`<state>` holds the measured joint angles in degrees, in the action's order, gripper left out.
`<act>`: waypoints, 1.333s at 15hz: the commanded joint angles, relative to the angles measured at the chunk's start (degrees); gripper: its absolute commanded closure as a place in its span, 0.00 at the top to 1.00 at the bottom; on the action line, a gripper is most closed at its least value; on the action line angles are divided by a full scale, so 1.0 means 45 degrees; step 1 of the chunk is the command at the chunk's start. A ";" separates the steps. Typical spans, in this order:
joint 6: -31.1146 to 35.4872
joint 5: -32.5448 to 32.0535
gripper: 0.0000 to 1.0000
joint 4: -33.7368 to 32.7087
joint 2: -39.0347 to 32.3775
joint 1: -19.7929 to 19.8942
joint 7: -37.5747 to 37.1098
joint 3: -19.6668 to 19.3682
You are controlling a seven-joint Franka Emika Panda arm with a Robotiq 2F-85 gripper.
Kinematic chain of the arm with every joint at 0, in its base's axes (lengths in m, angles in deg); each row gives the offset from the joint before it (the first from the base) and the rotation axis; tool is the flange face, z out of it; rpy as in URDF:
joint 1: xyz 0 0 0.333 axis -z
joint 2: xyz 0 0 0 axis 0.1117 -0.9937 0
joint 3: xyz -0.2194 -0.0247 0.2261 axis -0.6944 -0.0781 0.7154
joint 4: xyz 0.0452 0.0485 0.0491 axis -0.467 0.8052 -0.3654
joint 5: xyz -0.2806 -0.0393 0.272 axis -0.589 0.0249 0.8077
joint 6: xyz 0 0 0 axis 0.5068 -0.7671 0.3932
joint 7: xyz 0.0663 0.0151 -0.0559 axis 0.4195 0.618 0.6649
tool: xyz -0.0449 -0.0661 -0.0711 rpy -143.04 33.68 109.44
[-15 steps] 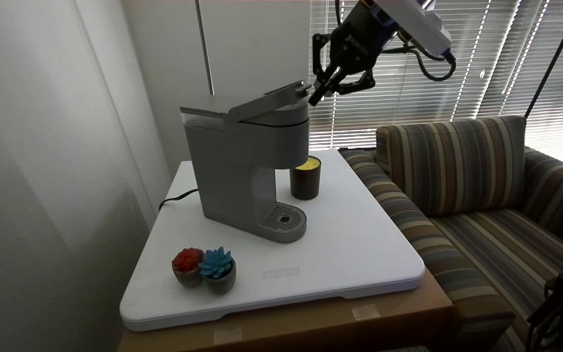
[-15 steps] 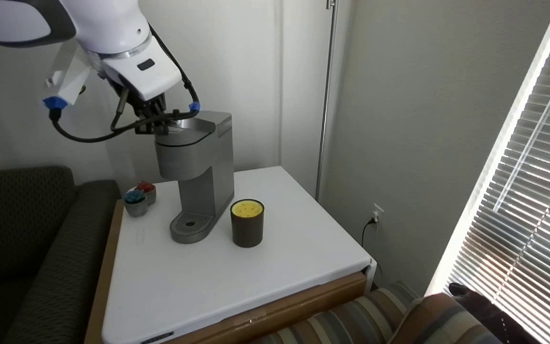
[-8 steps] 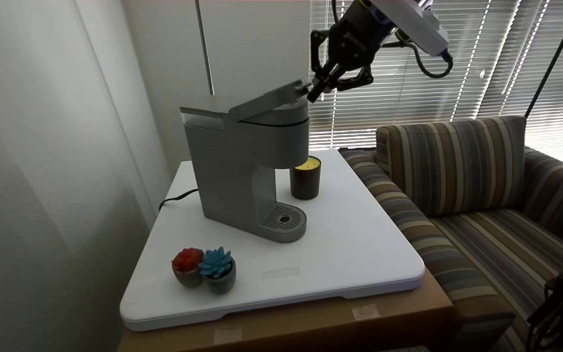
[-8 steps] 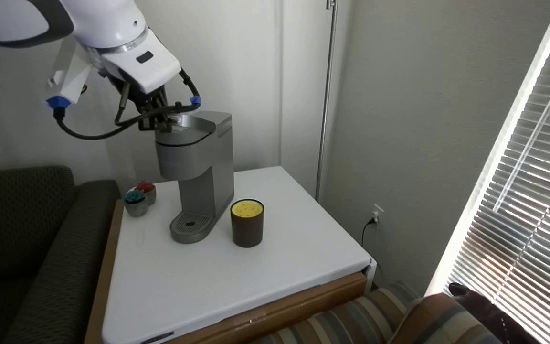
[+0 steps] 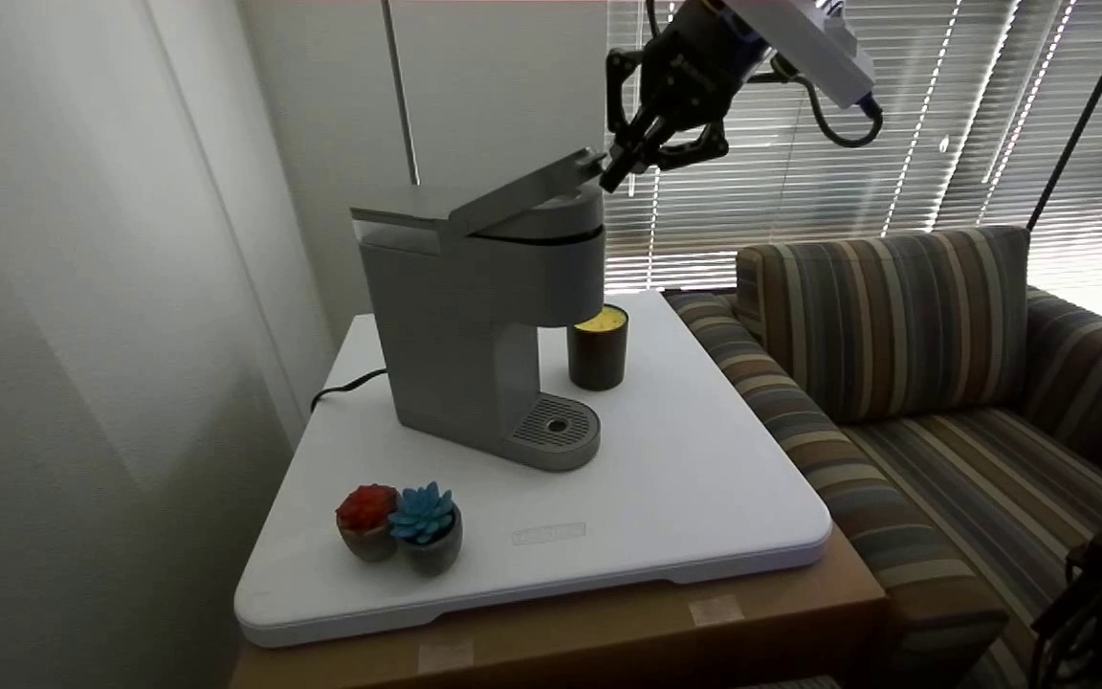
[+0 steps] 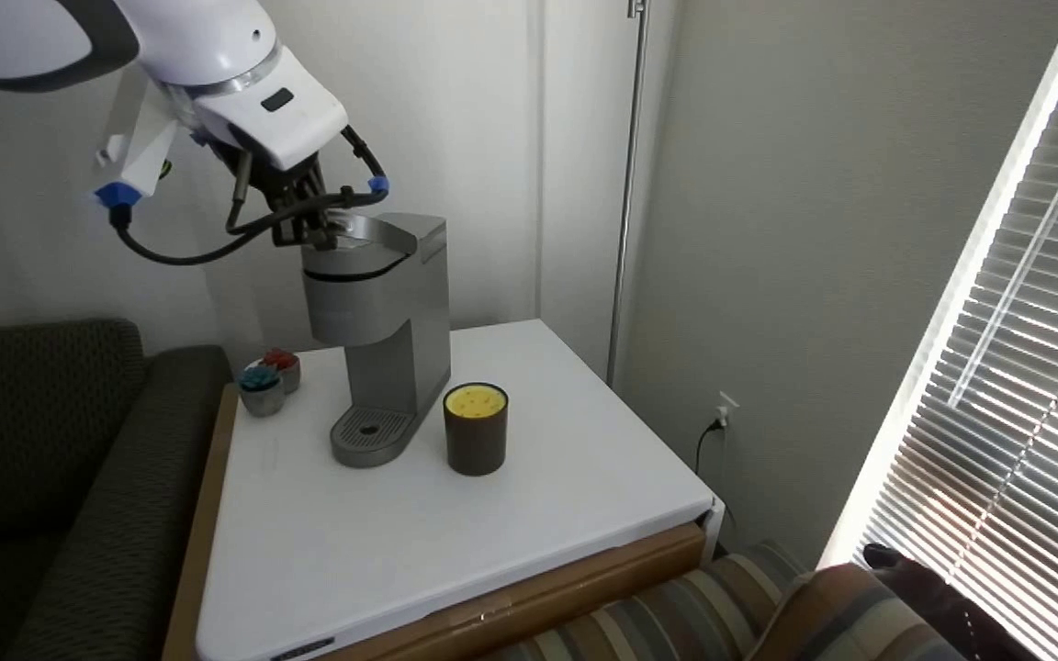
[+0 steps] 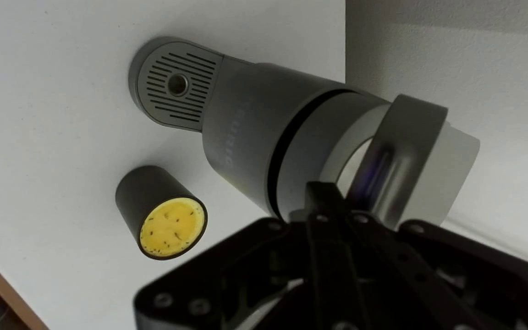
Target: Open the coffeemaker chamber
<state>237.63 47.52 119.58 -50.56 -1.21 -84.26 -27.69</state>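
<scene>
The grey coffeemaker (image 5: 451,335) stands on the white table and shows in both exterior views (image 6: 391,367). Its chamber lid (image 5: 551,222) is slightly raised, with a dark gap along the seam; the gap also shows below the lid (image 7: 312,137) in the wrist view. The lid's curved handle (image 5: 522,196) is tilted up at the front. My gripper (image 5: 614,172) is at the front end of the handle. In the wrist view its fingertips (image 7: 330,201) are together, inside the handle's edge. I cannot tell whether the handle is pinched between them. The pod cavity is hidden.
A dark candle with a yellow top (image 6: 476,431) stands beside the coffeemaker. Two small potted succulents, red (image 5: 367,522) and blue (image 5: 427,531), stand on the table (image 5: 666,478). A striped armchair (image 5: 881,325) adjoins the table. A wall is behind the machine.
My gripper has moved slightly up and toward the coffeemaker. The handle has risen a little with it, and the dark seam gap has widened. The coffeemaker has shifted very slightly.
</scene>
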 commanded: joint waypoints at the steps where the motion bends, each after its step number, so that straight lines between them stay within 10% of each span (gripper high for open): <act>1: 0.0397 -0.0218 0.00 0.0099 0.0225 -0.0048 -0.0081 -0.0037; 20: 0.0181 -0.4555 0.00 -0.0930 0.0083 0.0404 -0.1946 -0.0026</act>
<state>238.89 29.43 116.95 -50.49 -0.39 -91.65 -28.07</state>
